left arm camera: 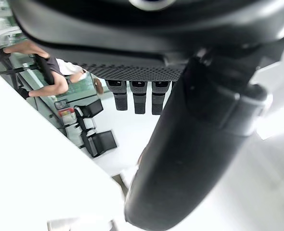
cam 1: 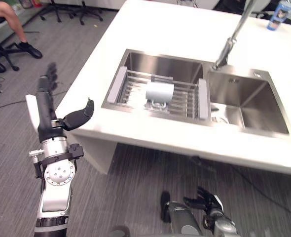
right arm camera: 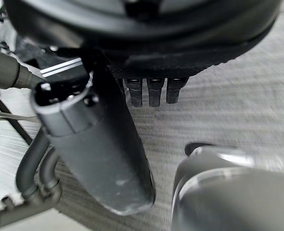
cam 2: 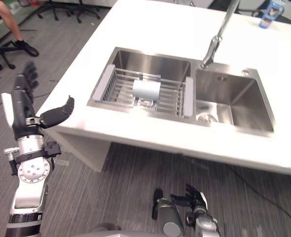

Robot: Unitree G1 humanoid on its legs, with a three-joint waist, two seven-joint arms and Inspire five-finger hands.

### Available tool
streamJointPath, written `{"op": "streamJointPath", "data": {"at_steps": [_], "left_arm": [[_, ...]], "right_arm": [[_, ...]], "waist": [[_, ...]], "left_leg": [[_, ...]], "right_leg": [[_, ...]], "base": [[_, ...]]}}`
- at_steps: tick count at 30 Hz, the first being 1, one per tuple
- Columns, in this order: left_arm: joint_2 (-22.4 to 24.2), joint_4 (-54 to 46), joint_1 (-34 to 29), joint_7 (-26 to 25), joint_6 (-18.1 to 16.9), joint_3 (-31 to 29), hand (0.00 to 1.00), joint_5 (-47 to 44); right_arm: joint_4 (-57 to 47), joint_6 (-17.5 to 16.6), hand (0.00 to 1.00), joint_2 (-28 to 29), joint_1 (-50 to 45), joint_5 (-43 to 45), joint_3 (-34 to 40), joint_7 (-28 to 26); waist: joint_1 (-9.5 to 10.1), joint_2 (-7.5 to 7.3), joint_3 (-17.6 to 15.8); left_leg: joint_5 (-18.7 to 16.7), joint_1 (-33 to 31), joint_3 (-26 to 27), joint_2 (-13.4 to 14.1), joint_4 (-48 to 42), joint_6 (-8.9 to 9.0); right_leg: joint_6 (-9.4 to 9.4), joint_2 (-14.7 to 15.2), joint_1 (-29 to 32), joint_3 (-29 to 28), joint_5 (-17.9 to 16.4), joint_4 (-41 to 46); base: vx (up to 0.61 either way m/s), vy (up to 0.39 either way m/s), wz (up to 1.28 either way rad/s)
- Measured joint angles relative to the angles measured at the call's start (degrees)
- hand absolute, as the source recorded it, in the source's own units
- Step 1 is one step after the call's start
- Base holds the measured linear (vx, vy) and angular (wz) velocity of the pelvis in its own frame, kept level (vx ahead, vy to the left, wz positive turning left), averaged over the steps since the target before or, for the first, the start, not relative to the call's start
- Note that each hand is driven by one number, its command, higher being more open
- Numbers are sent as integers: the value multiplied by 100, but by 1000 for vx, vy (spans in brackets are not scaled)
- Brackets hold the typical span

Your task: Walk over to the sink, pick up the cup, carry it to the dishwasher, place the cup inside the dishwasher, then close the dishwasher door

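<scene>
Looks like the walk-up step, with the cup [cam 1: 159, 92] on its side on the rack [cam 1: 117, 85] in the sink [cam 1: 185, 64] mid-frame and the left hand [cam 1: 47, 113] at left and right hand [cam 1: 207, 200] at bottom both slack and empty; needs stepping closer, then reaching in.

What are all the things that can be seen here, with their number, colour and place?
cup: one, grey, on its side on the rack
rack: one, wire with grey ends, across the left basin
sink: one, steel, two basins, set in the counter
faucet: one, steel, behind the basins
counter: one, white
container: one, blue, far right of the counter
chairs: several, black, far left on the floor
person: one, seated, far left
floor: grey carpet
left hand: dark, open, raised by the counter's corner
right hand: dark, open, low over the floor
</scene>
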State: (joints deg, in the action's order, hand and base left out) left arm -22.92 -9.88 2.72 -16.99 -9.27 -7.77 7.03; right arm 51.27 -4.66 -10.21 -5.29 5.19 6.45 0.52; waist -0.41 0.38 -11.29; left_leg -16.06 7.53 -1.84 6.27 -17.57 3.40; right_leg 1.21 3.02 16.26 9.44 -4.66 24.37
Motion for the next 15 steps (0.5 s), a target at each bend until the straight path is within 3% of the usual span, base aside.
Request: {"op": "streamJointPath", "data": {"at_steps": [2,3,5,6,10,12,13,14,15], "left_arm": [[-176,77,163,192,2,217,90,80],[-350,33,387,450,-3,625,90,99],[-618,-99,414,640,-43,888,90,111],[-875,-113,454,765,-142,1094,90,160],[-1431,-102,851,1139,-309,1483,90,382],[-1579,-47,995,1245,-358,1630,90,501],[-1763,-24,1047,1328,-379,1765,90,552],[-1916,99,1120,1380,-383,1983,90,553],[-1957,160,1133,1441,-379,2080,90,557]], "right_arm": [[-17,3,90,-13,-85,-14,-2,-23],[-276,2,90,-33,-281,-9,-55,-63],[-494,-7,90,-27,-388,-8,-125,-73],[-589,-52,90,-22,-416,-7,-126,-74],[-538,-108,90,-75,-375,16,-126,-76],[-431,-107,90,-102,-389,15,-125,-79],[-302,-100,90,-51,-400,13,-127,-82],[-243,-88,90,67,-445,13,-128,-82],[-240,-86,90,102,-459,11,-128,-94]], "waist": [[-62,25,5],[-38,88,2],[27,106,19],[58,78,93],[100,109,164],[96,178,204],[99,167,279],[91,22,310],[83,-17,323]], "left_leg": [[69,-109,-78,95,-527,117],[307,-715,-79,402,-2223,365],[177,-1198,138,628,-3331,314],[66,-1487,319,704,-3464,219],[-77,-1914,371,545,-1846,113],[777,-1862,156,287,-459,146],[1141,-1817,107,234,-84,213],[1204,-1728,148,101,93,139],[1229,-1686,157,62,174,106]], "right_leg": [[68,-46,-289,195,-210,-14],[157,-243,-899,386,-294,-421],[196,-401,-1358,375,-294,-776],[202,-405,-1563,349,-298,-1011],[164,-284,-1912,298,-278,-1344],[62,-244,-1922,276,-293,-1342],[-147,-265,-1926,164,-400,-1355],[-164,-138,-1919,146,-407,-1357],[-166,-85,-1925,126,-408,-1361]], "base": [[453,-295,52],[348,-225,48],[395,-181,6],[326,-123,-13],[276,11,-4],[176,138,-7],[226,163,-4],[171,122,1],[132,98,7]]}}
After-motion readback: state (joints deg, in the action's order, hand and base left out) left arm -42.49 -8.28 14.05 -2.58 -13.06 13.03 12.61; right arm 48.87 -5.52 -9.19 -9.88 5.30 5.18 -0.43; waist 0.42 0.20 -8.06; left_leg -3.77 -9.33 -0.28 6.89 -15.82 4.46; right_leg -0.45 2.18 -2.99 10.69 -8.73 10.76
